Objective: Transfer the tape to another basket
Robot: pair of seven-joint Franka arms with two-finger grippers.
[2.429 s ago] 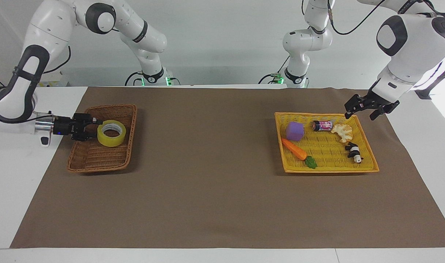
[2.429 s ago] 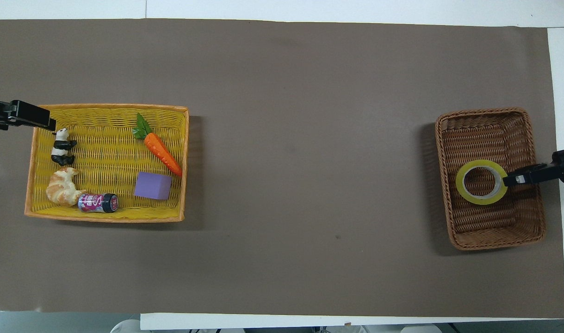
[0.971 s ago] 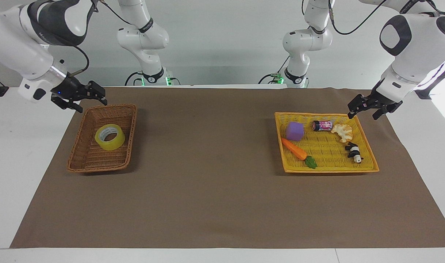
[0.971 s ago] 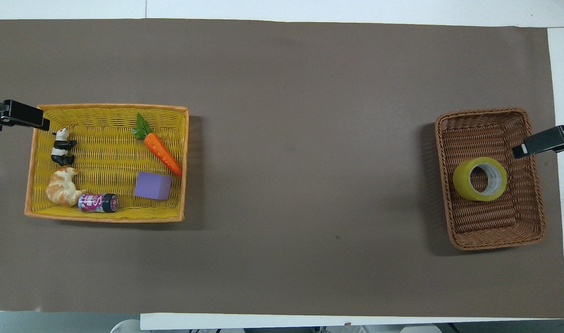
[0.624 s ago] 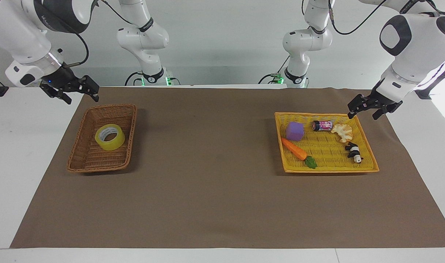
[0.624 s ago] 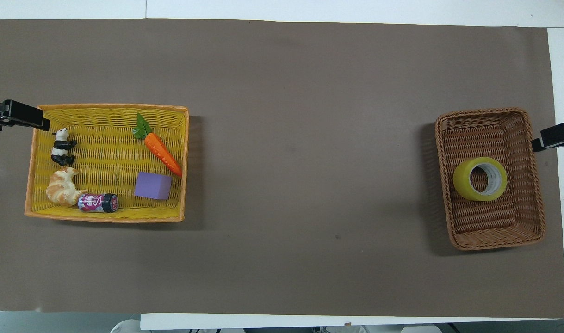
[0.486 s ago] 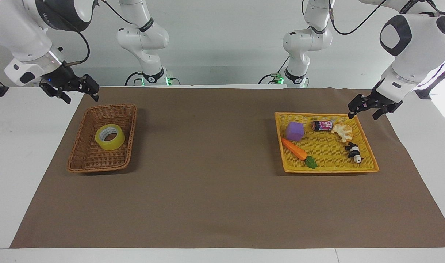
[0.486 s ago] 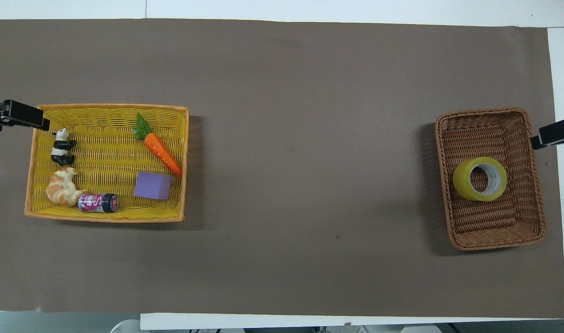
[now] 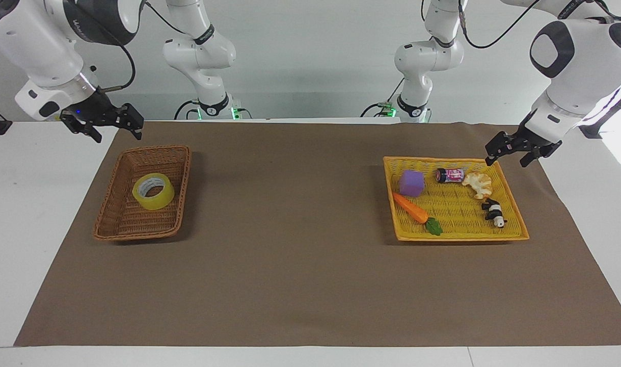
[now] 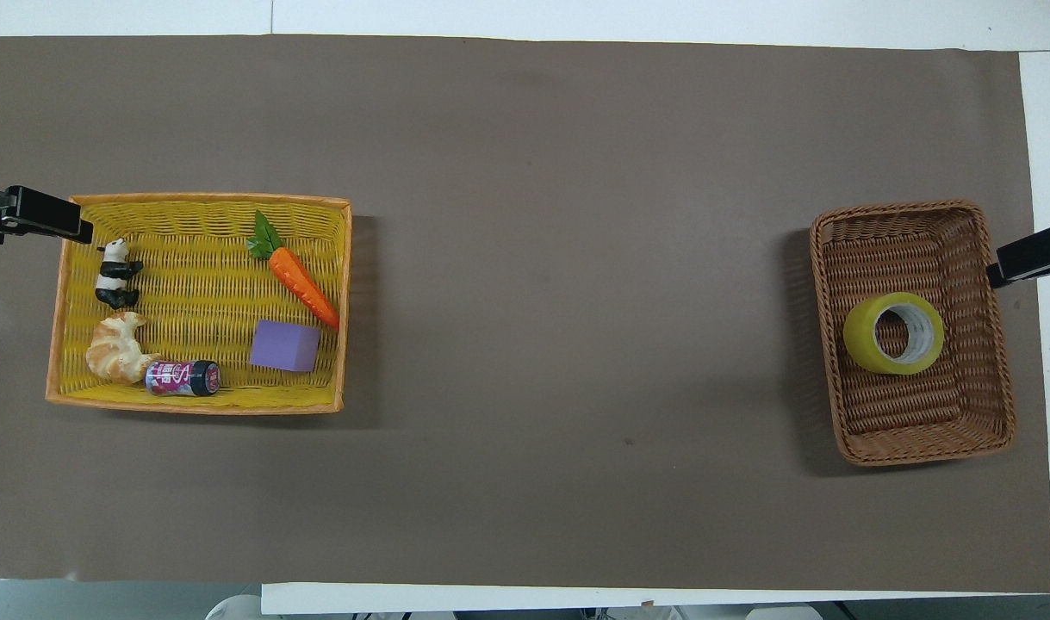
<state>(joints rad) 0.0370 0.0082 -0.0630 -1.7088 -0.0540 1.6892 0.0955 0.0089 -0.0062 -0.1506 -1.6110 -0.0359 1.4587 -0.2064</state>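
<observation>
The tape (image 9: 155, 203), a yellow roll with a pale core, lies flat in the brown wicker basket (image 9: 186, 173) at the right arm's end of the table. It also shows in the overhead view (image 10: 859, 341), in the middle of the basket (image 10: 823, 344). My right gripper (image 9: 112, 129) is open and empty, raised in the air over the brown basket, toward its end away from the robots, apart from the tape. My left gripper (image 9: 509, 155) is open and empty, in the air over the yellow basket (image 9: 458, 237), toward its side away from the robots, and waits.
The yellow basket (image 10: 197, 200) at the left arm's end holds a purple block (image 9: 411, 183), a carrot (image 9: 411, 209), a small can (image 9: 450, 175), a croissant (image 9: 478, 184) and a panda figure (image 9: 493, 212). A brown mat (image 9: 300, 244) covers the table between the baskets.
My right gripper has let go of the tape, which now rests in the brown basket. The gripper has risen and moved away from the robots. The left arm has hardly moved.
</observation>
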